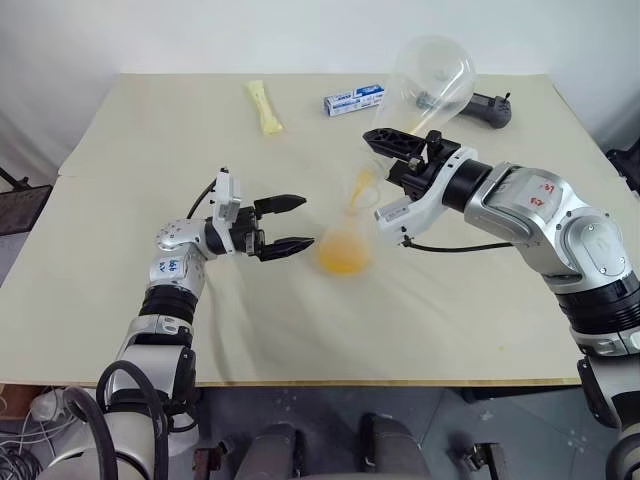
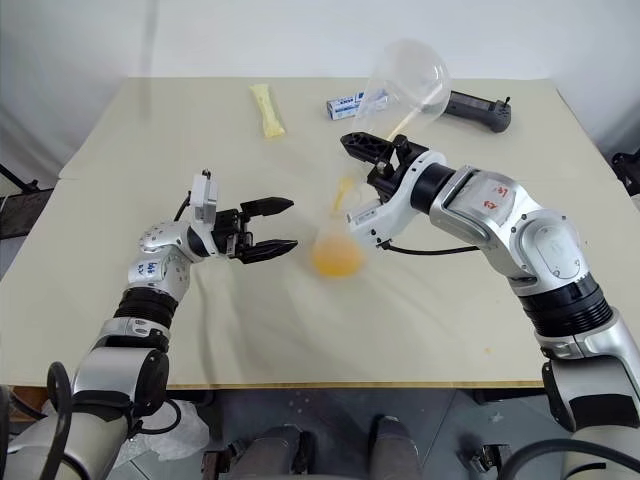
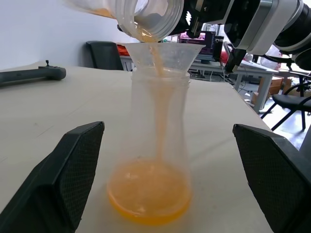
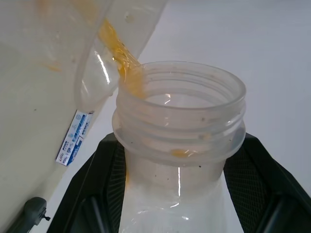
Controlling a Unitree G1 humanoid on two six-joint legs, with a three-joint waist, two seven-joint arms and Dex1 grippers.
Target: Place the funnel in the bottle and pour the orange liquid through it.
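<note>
I am keeping the left gripper wide open, holding nothing, and it is pointing toward the bottle, which is standing upright on the table just in front of its fingertips. The funnel is sitting in the neck of the bottle. The orange liquid is gathering at the bottom of the bottle, and a thin stream is running down through the funnel. Above the funnel, I am holding the second flask tilted with its mouth down; the right gripper is clenched around its neck. Beyond this gripper, a small blue-and-white box is lying on the table.
</note>
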